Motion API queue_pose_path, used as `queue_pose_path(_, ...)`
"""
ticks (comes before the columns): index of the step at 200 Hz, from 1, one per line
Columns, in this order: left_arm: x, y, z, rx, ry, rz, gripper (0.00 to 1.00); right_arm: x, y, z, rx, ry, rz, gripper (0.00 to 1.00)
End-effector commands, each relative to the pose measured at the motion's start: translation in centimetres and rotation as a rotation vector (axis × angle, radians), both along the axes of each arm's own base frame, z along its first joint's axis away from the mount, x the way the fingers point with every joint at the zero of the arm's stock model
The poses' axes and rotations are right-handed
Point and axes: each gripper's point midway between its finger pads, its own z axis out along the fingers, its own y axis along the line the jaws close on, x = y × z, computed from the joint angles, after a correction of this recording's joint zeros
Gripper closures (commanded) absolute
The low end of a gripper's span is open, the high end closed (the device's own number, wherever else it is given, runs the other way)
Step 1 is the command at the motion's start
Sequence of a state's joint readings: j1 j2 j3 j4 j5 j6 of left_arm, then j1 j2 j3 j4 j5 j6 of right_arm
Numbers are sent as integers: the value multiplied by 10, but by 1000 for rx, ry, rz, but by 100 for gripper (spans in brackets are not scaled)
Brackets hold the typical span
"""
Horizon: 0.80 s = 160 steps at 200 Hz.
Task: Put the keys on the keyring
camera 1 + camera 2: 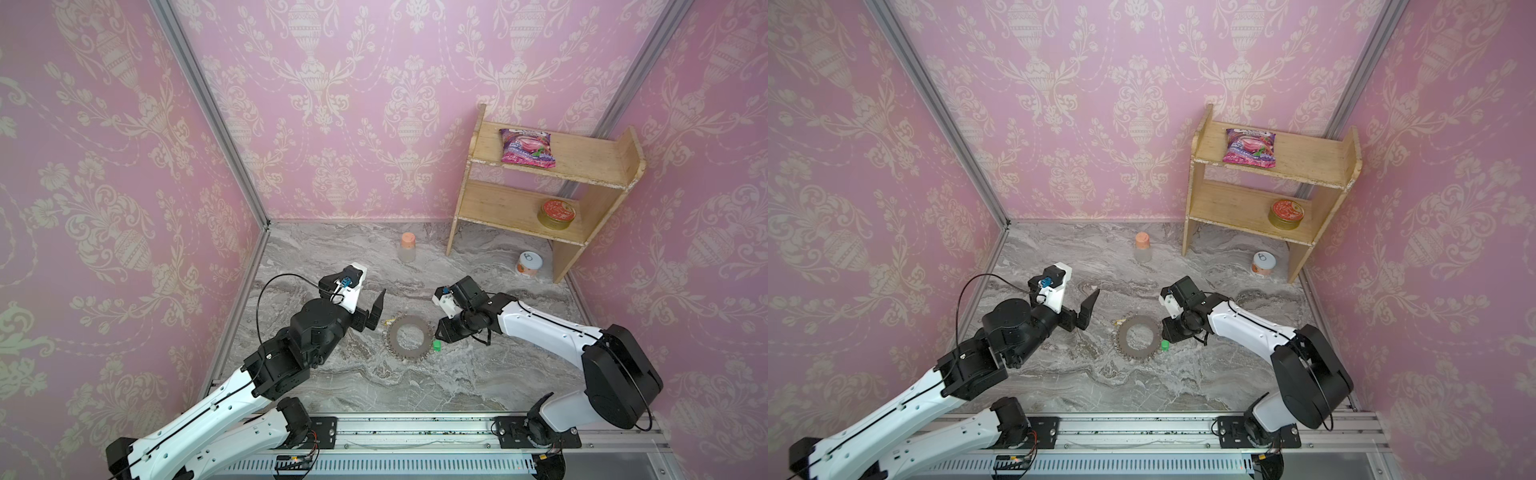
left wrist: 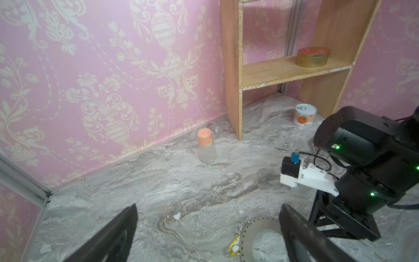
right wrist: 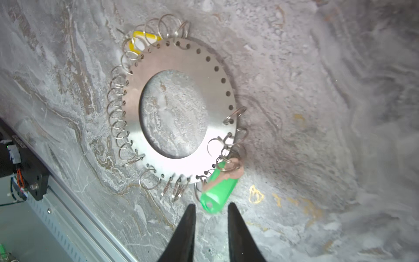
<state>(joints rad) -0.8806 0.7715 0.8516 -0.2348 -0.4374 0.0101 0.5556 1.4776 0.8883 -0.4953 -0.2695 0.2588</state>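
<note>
Because pink-papered walls (image 1: 124,166) close the marble table (image 1: 374,386) on three sides and an aluminium rail (image 1: 415,428) runs along its near edge, the free room is the bare middle and front of the slab. A wooden shelf (image 1: 490,208) fills the far right corner, a white can (image 1: 529,264) stands beside its leg, and an orange-capped bottle (image 1: 407,248) stands near the back wall; all are well apart from the work. The keyring (image 1: 409,321) lies flat at mid-table, between the two arms, with bare marble from it to the rail.

The left gripper (image 1: 374,313) hangs above the table just left of the keyring, its jaws spread wide and empty (in the left wrist view the marble shows broadly between the fingers (image 2: 113,233)). The right gripper (image 3: 211,205) points down at the keyring's right rim, jaws parted by a narrow gap. The green key (image 3: 217,192) lies on the table there, its ring end among the wire rings (image 3: 115,108) of the rim, its free end reaching between the fingertips (image 3: 189,211); marble shows on one side of it, and on the other I cannot tell whether the finger touches. The jaws do not pinch it. Whether the green key is threaded on a ring cannot be told. The yellow key (image 3: 141,42) sits at the opposite rim, partly under the wire rings.
</note>
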Motion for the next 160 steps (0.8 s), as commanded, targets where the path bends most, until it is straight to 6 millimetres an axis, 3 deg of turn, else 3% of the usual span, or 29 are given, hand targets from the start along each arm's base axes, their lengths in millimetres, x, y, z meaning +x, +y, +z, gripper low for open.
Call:
queue_pose_path(1,13,19,-17,44,25,132,1,6,-24,10,-47,-30,-74,61)
queue_pose_path(35,46,53,-50,127,94,315,1,29,-49,36,-28,-138,-141,49)
queue_pose_path(53,62,72,-63,120,80,392,1,49,-65,55,-19,-230,-186,31)
queue_pose_path(80,78,96,-84,75,-1,482,1,79,-99,81,-44,-369,-277,16)
queue_pose_path(96,87,112,-101,86,1,543,1,97,-123,93,-76,-466,-347,1)
queue_pose_path(128,105,126,-135,167,16,592,1,124,-185,91,-231,-646,-541,0)
queue_pose_path(160,117,146,-162,187,10,640,1,131,-211,66,-308,-824,-588,0)
